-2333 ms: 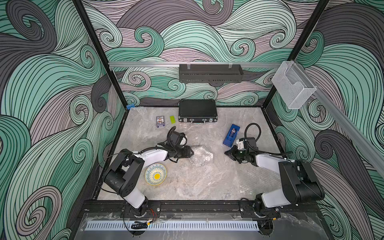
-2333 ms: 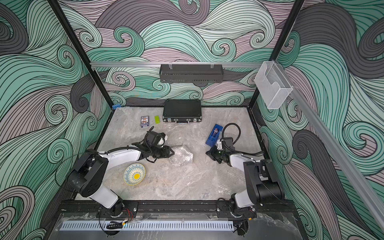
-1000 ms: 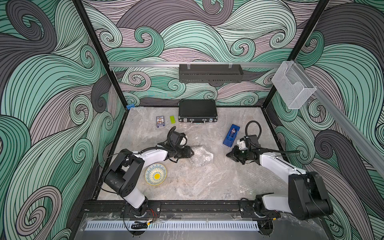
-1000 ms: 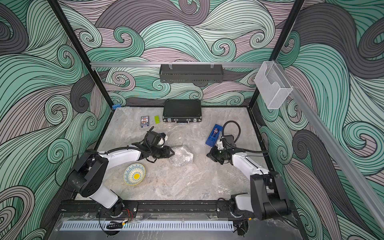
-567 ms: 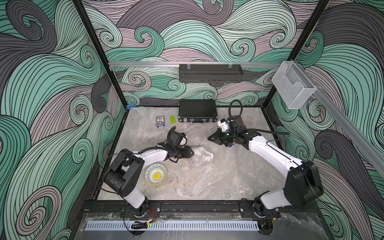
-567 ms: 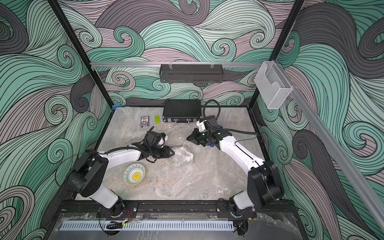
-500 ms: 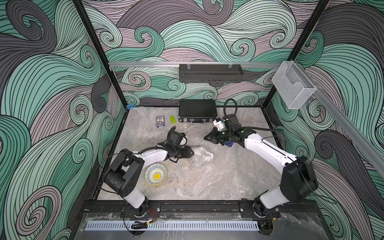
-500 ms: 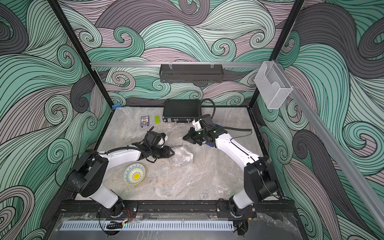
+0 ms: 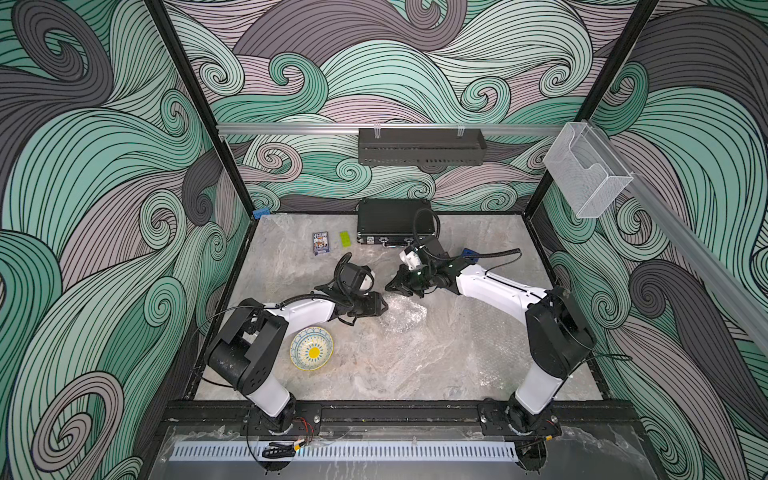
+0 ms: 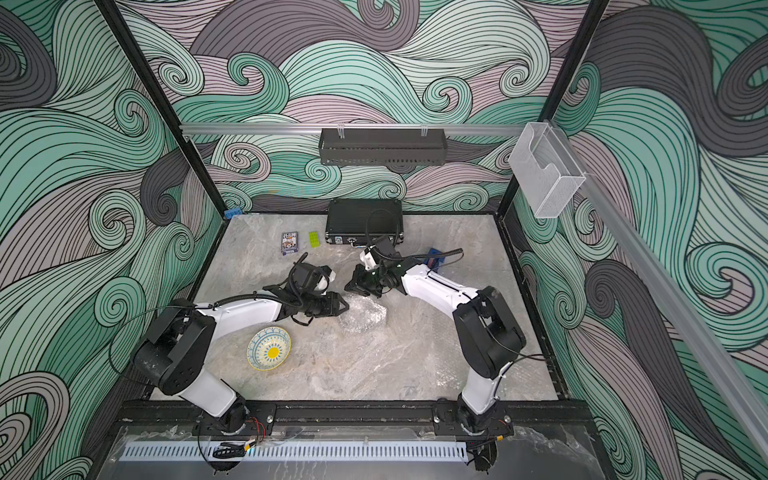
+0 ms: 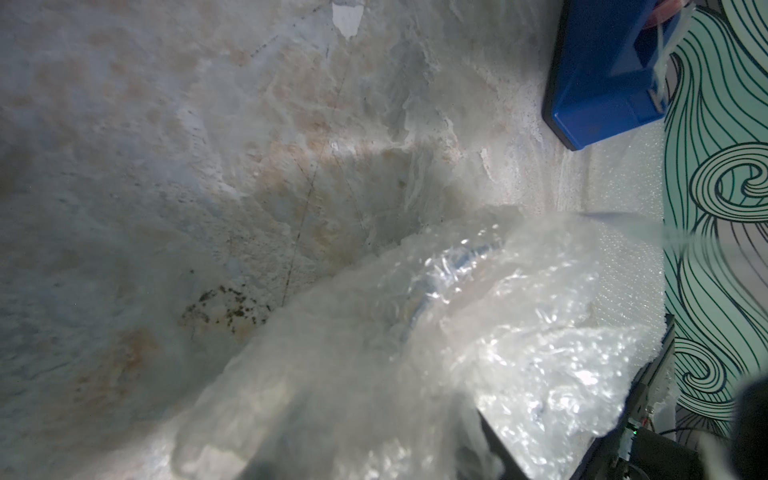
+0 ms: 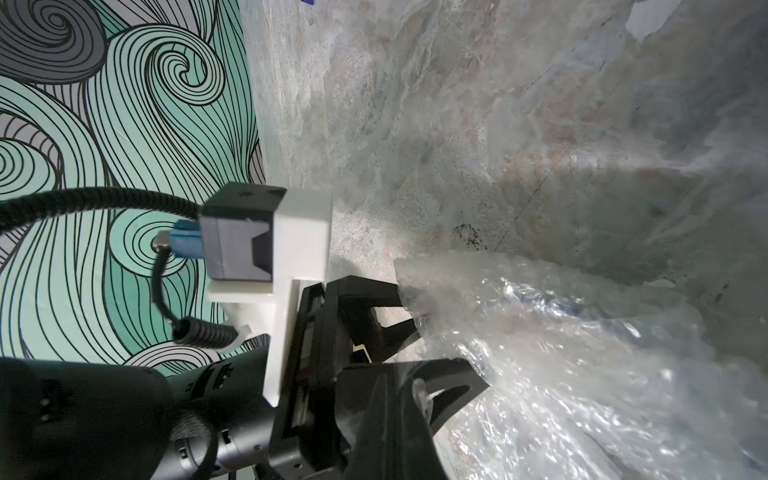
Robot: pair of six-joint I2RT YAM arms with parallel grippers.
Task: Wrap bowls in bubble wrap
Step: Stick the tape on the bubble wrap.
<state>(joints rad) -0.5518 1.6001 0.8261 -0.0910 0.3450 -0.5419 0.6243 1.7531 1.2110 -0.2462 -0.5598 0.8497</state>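
A cream bowl [image 9: 311, 348] [image 10: 269, 348] with a yellow centre lies bare near my left arm's base. At mid-table sits a crumpled bundle of bubble wrap [image 9: 405, 318] [image 10: 363, 316]. A dark blue curved edge [image 11: 440, 278] shows faintly through it in the left wrist view; the darker bowl is otherwise hidden. My left gripper [image 9: 384, 306] [image 10: 345, 307] grips the bundle's left edge, with wrap between its fingers [image 12: 374, 295]. My right gripper [image 9: 392, 286] [image 10: 352, 286] hovers shut just behind the bundle, holding nothing.
A flat bubble wrap sheet [image 9: 486, 332] lies right of the bundle. At the back stand a black case [image 9: 395, 222], a card box [image 9: 320, 243] and a green brick [image 9: 344, 240]. A blue box [image 10: 434, 255] [image 11: 602, 70] sits under my right forearm.
My right arm has swung from the table's right side leftward, over the blue box, to the far side of the bundle. The left arm, bundle and cream bowl have stayed put.
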